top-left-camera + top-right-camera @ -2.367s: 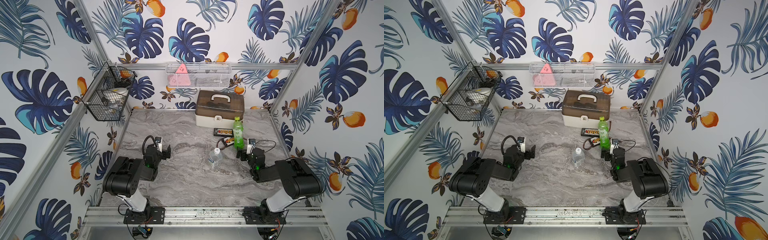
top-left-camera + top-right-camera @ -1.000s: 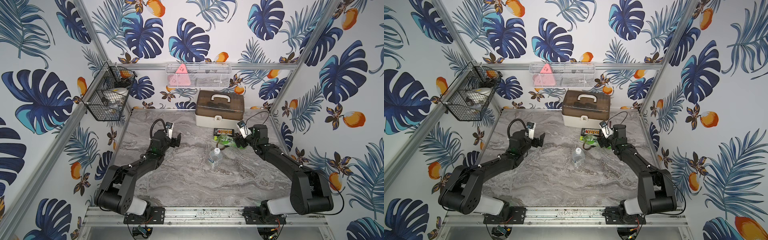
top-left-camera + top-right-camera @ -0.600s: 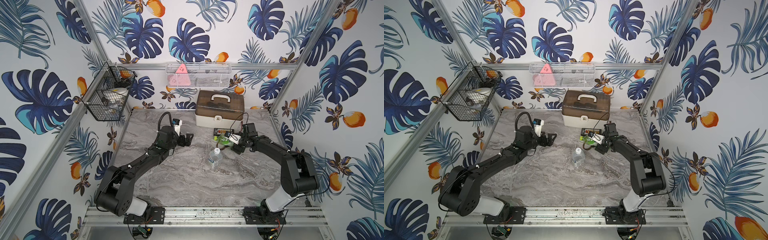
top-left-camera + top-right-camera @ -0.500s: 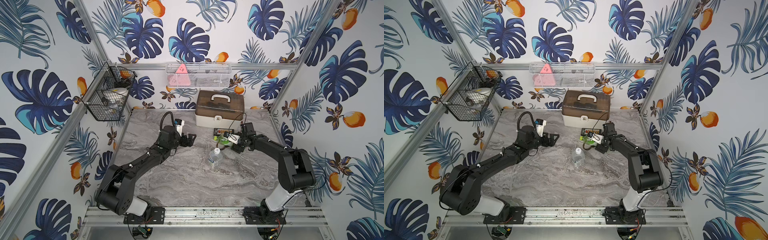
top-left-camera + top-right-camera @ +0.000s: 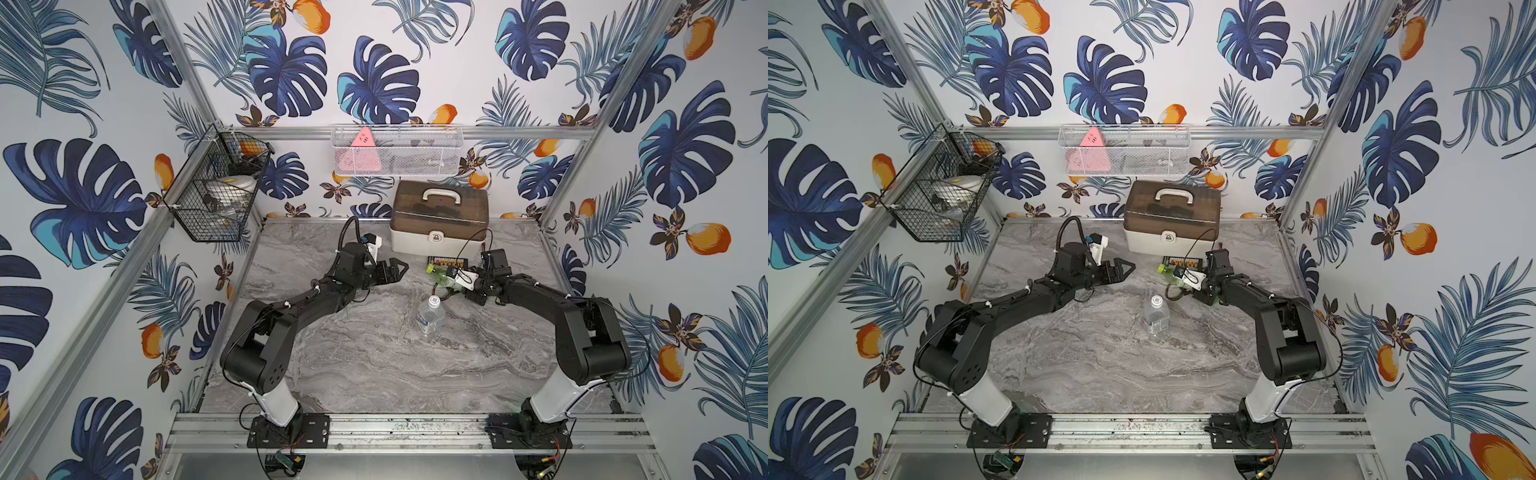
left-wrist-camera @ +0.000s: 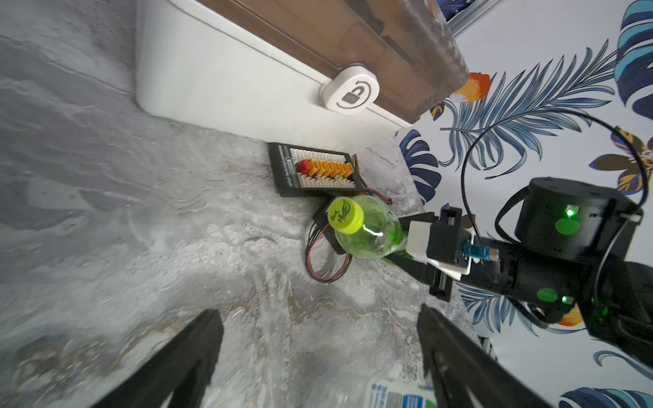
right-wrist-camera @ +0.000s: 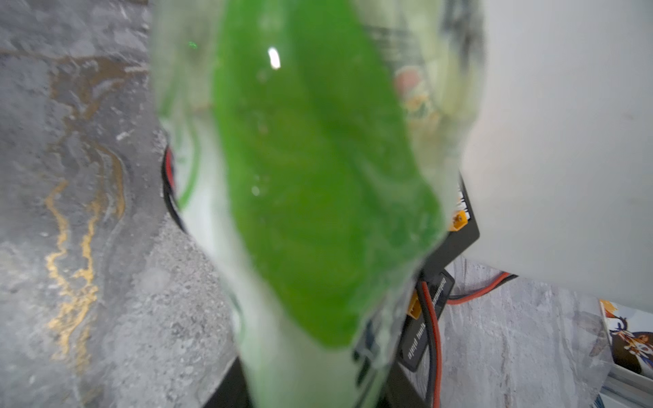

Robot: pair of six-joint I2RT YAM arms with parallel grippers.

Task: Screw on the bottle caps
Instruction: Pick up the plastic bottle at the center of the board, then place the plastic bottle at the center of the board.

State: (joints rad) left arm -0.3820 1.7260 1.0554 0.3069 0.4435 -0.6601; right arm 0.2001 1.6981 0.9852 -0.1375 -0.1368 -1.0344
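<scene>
Tilted green bottle [image 6: 371, 235] pinched at body by right gripper [image 6: 397, 240] — cap [image 6: 345, 215] on, pointing toward left gripper [image 6: 318, 312] — its jaws wide, empty.

**Arms reach in, green bottle tips**

In both top views the left gripper [image 5: 400, 270], earlier folded back at lower left, now reaches mid-frame with its jaws spread. The right gripper [image 5: 454, 277] comes up from lower right and clamps the green bottle [image 5: 441, 276]. Once upright, the bottle now leans, its yellow-green cap [image 5: 431, 269] pointing left.
</scene>
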